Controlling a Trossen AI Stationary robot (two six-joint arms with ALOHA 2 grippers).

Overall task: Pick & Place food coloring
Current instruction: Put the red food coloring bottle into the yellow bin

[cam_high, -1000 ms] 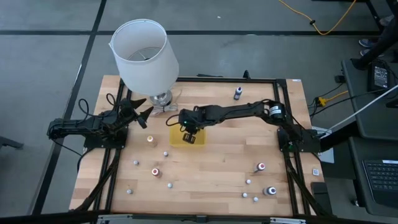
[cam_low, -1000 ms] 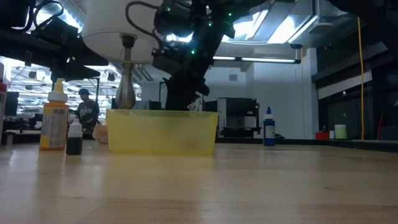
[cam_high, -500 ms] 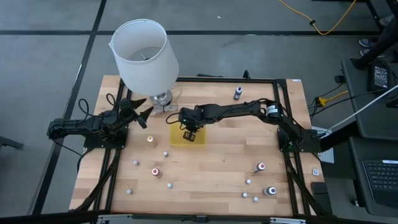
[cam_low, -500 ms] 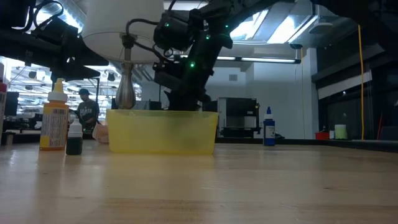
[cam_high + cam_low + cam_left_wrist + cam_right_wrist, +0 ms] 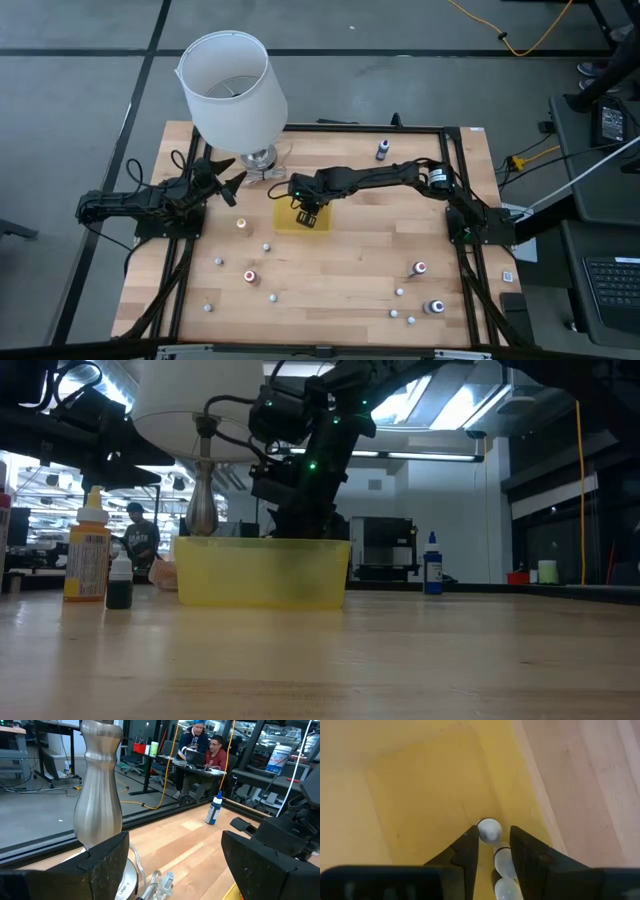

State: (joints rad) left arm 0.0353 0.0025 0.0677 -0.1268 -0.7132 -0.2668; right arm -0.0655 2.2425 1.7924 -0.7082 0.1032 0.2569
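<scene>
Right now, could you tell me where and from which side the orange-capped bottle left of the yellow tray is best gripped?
Grip the orange-capped bottle across its body just under the cap, coming straight down from above. It stands upright and alone on the table, its nearest neighbour apart from it, so fingers would likely fit on either side. The left gripper is nearer; the right gripper is busy in the yellow tray.
</scene>
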